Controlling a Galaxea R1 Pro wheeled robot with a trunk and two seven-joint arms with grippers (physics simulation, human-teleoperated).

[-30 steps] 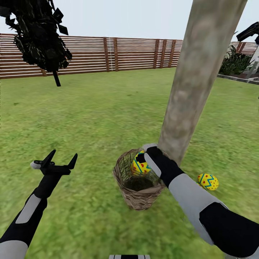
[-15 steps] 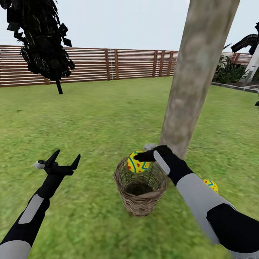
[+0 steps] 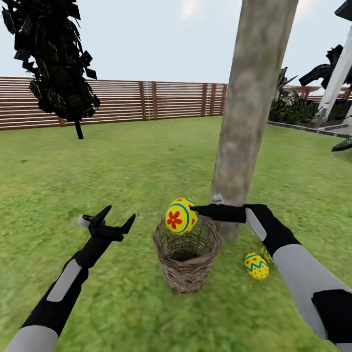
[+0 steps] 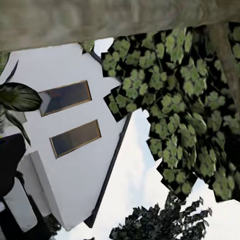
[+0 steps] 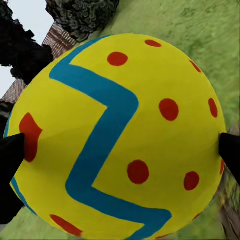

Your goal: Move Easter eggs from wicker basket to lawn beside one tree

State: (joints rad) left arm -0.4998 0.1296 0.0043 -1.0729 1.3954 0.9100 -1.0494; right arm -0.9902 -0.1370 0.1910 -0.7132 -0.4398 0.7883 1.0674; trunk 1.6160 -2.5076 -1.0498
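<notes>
On the lawn (image 3: pixel 122 161), the right gripper (image 3: pixel 193 211) pinches a yellow Easter egg (image 3: pixel 180 215) and holds it in the air just above the far rim of the wicker basket (image 3: pixel 186 259). The basket stands just in front of the grey tree trunk (image 3: pixel 249 107). Two more eggs (image 3: pixel 257 265) lie together on the grass right of the basket, near the trunk. The left gripper (image 3: pixel 119 218) hovers spread and empty, left of the basket.

The head view looks forward and down over both arms, the tree (image 3: pixel 247 112) rising just behind the right hand (image 3: pixel 193 209). The right wrist view sits very close on the egg (image 5: pixel 117 137) between its fingertips — shared with the head view. The left wrist view tilts skyward — trunk, foliage, a house wall (image 4: pixel 75 165).
</notes>
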